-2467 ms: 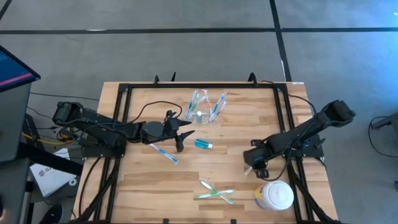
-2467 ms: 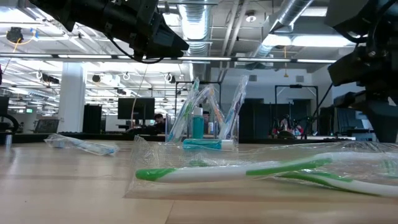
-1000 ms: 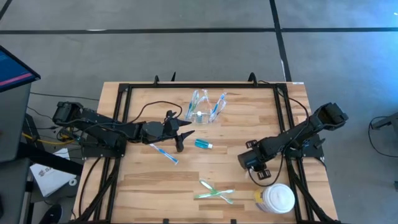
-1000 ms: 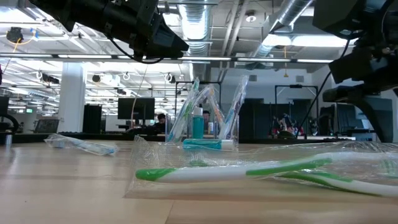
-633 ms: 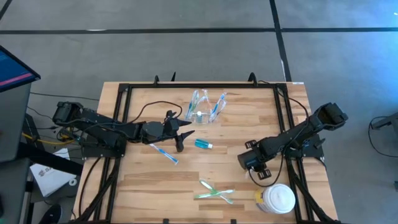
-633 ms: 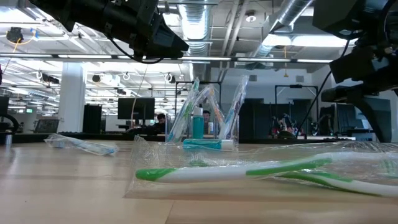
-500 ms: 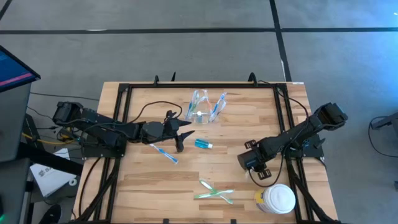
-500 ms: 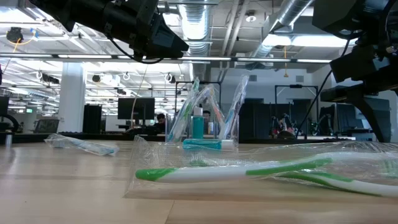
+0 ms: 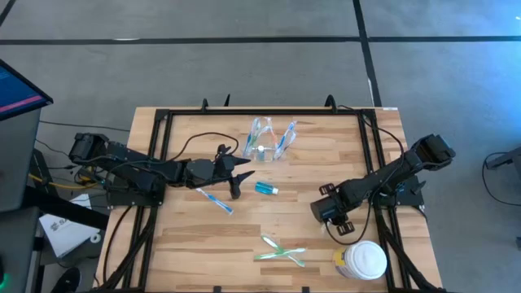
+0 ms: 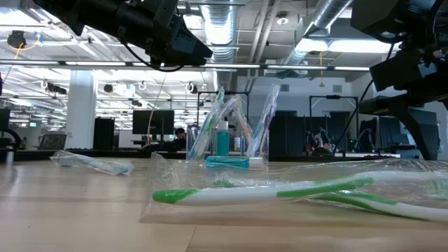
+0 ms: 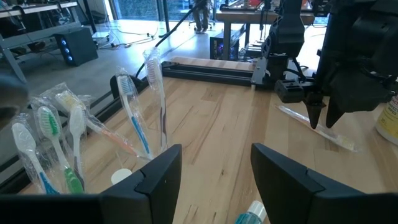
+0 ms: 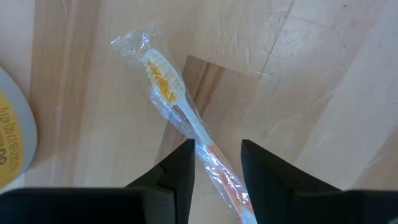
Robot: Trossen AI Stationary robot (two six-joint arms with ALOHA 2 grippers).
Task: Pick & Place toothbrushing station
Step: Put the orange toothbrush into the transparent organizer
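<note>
Orange-bristled wrapped toothbrush [image 12: 180, 121], handle end cut off betw. right hand [image 12: 217, 163] fingers, spread apart.

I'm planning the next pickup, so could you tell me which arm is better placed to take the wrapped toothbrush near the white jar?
The right. Its open pincer hangs directly over that wrapped toothbrush, while the left pincer waits across the table.

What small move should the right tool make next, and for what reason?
Probably lower straight down and close. The right tool is open, its fingers on either side of the wrapped orange-bristled toothbrush lying flat on the table, but whether they already reach the handle cannot be told. The left tool waits near the teal tube.
</note>
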